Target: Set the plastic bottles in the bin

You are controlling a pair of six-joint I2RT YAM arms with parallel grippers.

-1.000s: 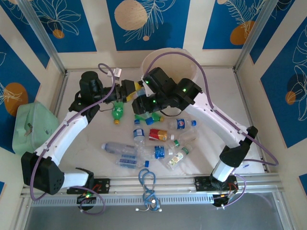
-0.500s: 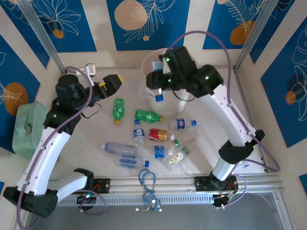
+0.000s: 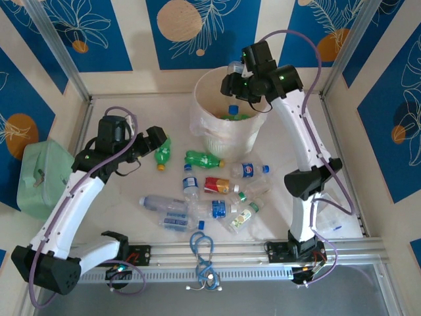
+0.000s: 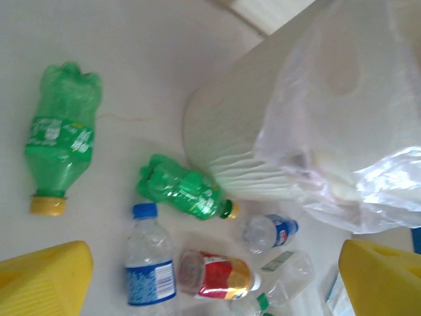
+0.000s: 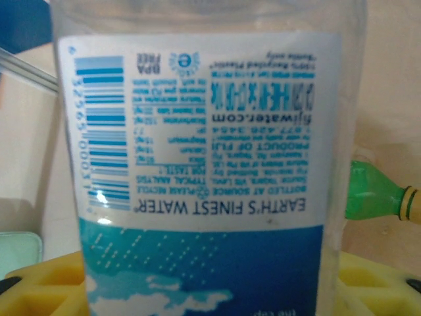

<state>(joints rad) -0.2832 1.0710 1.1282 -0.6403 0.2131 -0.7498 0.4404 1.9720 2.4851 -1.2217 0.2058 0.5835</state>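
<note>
Clamping one clear bottle (image 5: 204, 164), right fingers (image 5: 39, 293) hover over bin (image 3: 205, 135); left fingers (image 4: 43, 283) apart.

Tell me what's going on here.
Bottles are being cleared off the table into the bin. The right pincer holds a clear bottle with a blue label above the bin, which already has some inside. The left pincer hangs open over a green bottle beside the bin. About ten more lie on the table.
</note>
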